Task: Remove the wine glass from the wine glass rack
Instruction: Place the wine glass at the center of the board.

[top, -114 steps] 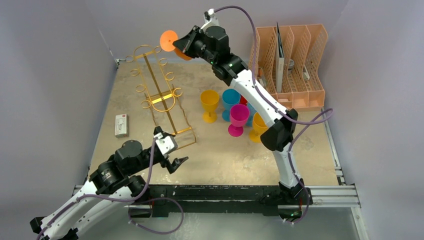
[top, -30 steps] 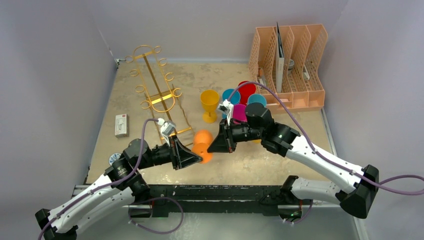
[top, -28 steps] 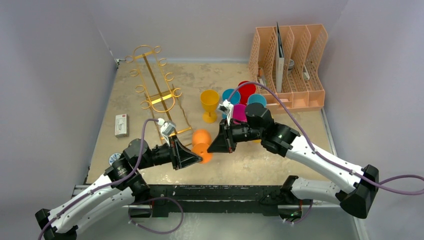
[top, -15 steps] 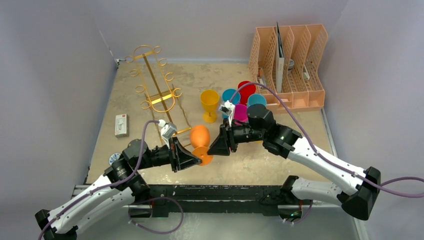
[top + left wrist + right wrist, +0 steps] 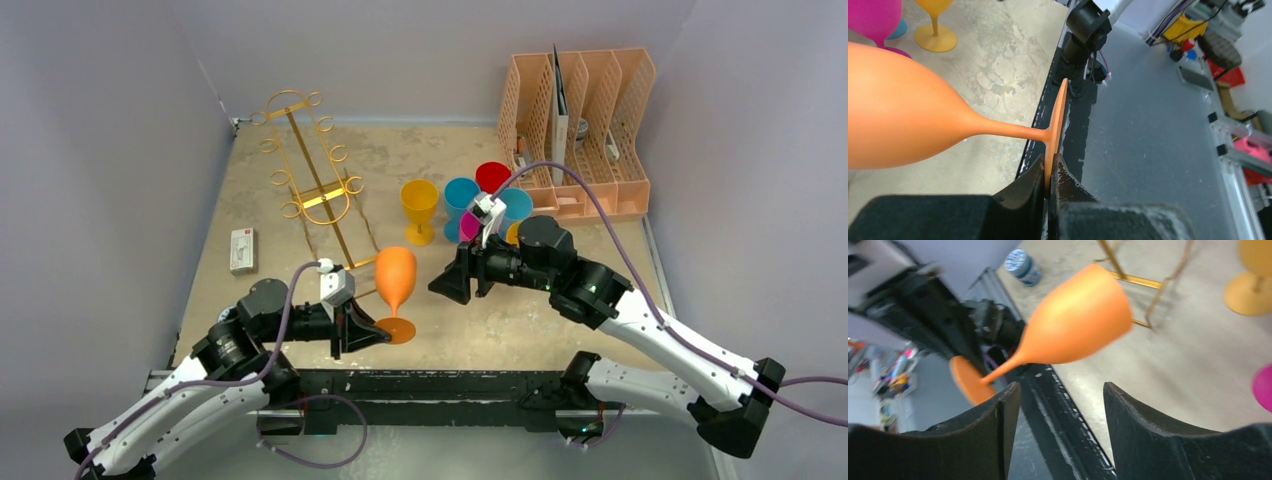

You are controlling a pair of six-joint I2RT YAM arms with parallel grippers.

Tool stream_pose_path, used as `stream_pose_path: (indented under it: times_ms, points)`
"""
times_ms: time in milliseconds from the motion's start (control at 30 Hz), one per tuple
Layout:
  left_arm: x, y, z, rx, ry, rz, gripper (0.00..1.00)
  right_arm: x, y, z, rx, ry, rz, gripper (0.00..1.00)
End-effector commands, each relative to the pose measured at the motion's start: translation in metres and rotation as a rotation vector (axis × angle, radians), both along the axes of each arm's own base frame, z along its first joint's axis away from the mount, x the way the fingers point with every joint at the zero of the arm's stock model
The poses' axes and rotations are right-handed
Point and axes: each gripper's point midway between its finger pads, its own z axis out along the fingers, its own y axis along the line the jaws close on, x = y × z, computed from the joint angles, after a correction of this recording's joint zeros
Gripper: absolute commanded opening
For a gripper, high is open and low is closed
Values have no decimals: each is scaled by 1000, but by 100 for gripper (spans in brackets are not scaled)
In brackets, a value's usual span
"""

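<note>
Though its bowl's rim ran off the left wrist view, the glass (image 5: 923, 127) was held on its side above the surface's (image 5: 500, 325) front edge, stem roughly level, bowl toward the back, apart from the rack (image 5: 325, 197). The left hand (image 5: 1050, 175) pinched its foot's edge; the right hand (image 5: 1058, 392) hung spread beside it.

The orange wine glass (image 5: 396, 280) was held on its side above the front of the counter (image 5: 480, 330), its round foot pinched between the left fingers (image 5: 1023, 190). The gold wire wine glass rack (image 5: 318, 190) stood just behind it.
</note>
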Motion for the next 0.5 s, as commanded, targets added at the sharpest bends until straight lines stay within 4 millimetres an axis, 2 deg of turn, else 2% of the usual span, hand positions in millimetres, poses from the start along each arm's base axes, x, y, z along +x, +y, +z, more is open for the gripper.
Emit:
stream_pose_path:
  times_ms: [0,167,333,400,467]
  points:
    - [-5,7,6,64,-205,-96,0,33,-21,-8,-121,-26,-198,65]
    - [-7,10,3,91,-344,-162,0,31,-8,-1,-121,68,-119,68]
    - [-11,8,-10,98,-383,-222,0,39,6,14,24,204,-34,69]
    - [-11,9,-12,109,-396,-234,0,44,8,15,43,220,-21,69]
    - [-10,9,-16,125,-405,-233,0,41,14,21,49,219,33,70]
